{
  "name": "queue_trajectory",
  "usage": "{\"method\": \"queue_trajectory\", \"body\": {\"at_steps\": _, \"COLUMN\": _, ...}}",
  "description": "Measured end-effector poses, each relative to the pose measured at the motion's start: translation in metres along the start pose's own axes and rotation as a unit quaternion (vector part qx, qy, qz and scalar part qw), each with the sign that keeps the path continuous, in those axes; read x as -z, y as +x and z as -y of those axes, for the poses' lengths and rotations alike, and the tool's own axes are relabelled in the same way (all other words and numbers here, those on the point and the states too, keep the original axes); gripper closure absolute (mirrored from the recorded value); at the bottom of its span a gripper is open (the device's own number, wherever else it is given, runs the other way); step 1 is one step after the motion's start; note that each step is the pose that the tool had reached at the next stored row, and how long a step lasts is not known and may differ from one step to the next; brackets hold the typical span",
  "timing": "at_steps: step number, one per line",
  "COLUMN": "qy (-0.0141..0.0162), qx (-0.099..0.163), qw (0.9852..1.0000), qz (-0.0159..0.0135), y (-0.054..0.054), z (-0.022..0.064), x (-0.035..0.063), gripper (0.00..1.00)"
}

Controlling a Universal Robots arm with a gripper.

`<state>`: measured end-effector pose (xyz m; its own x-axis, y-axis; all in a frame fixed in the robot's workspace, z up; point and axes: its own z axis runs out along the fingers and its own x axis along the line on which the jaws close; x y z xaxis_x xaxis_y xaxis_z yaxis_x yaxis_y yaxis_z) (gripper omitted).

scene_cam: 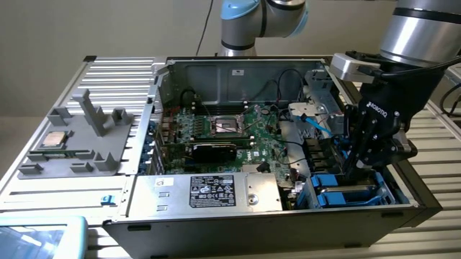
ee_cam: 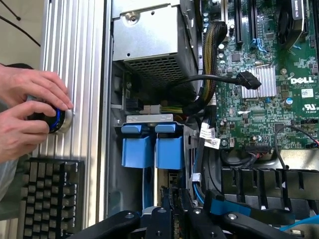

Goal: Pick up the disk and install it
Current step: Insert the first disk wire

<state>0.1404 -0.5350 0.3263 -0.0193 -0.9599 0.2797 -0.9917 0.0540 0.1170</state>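
The disk (scene_cam: 347, 195) stands on edge in the drive bay at the front corner of the open computer case, on the exterior view's right, its blue carrier rails showing. In the wrist view its two blue end tabs (ee_cam: 152, 148) sit side by side and a blue rail runs back toward my fingers. My gripper (scene_cam: 354, 171) reaches down at a slant into that bay. The black fingers (ee_cam: 160, 215) stand close together around the disk's near end, and my gripper (ee_cam: 172, 213) looks shut on it. The lower part of the disk is hidden inside the bay.
A silver power supply box (scene_cam: 216, 191) with a black label lies beside the bay. The green motherboard (scene_cam: 230, 129) and black cables (ee_cam: 209, 84) fill the case. A grey fixture with a small silver chip (scene_cam: 54, 139) sits outside. A person's hands (ee_cam: 30, 114) rest on a knob by a keyboard (ee_cam: 50, 194).
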Motion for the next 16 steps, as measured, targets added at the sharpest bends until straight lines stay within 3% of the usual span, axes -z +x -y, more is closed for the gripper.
{"method": "queue_trajectory", "body": {"at_steps": 16, "qy": -0.0009, "qx": -0.004, "qw": 1.0, "qz": 0.0005, "y": 0.0015, "z": 0.0015, "x": -0.0006, "gripper": 0.84}}
